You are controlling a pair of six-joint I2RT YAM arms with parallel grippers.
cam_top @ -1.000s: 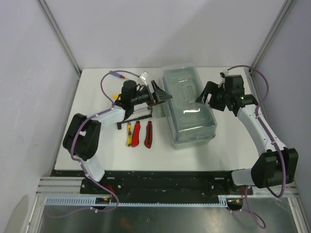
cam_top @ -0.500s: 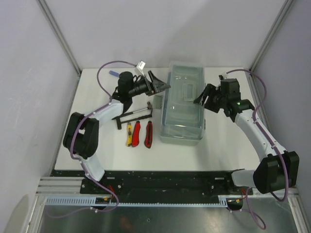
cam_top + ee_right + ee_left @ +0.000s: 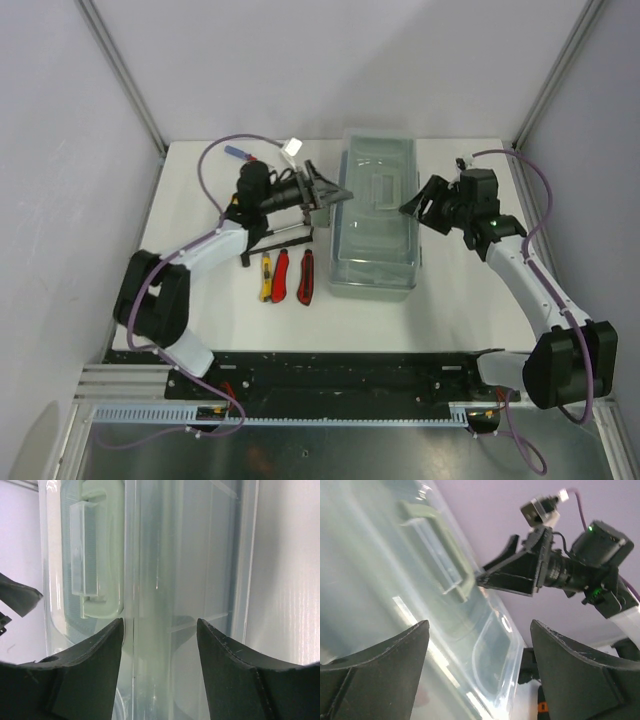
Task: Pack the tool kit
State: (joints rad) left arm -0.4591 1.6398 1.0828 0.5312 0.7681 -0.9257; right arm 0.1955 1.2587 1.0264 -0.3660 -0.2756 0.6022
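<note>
The tool kit box, grey-green with a translucent lid, lies shut at mid-table with its long side running front to back. My left gripper hovers at its left edge, jaws wide apart, with the lid filling that wrist view behind the fingers. On the right edge my right gripper is closed on the lid's rim, which holds its fingers apart. The moulded handle lies beyond. A yellow knife, two red knives and a small hammer lie left of the box.
A blue-handled screwdriver lies at the table's far left corner, under the left arm's cable. Metal frame posts rise at both back corners. The black base rail runs along the near edge.
The box has swung from a skewed pose to square with the table and sits a little further left. The right jaws have narrowed. The left gripper has risen.
</note>
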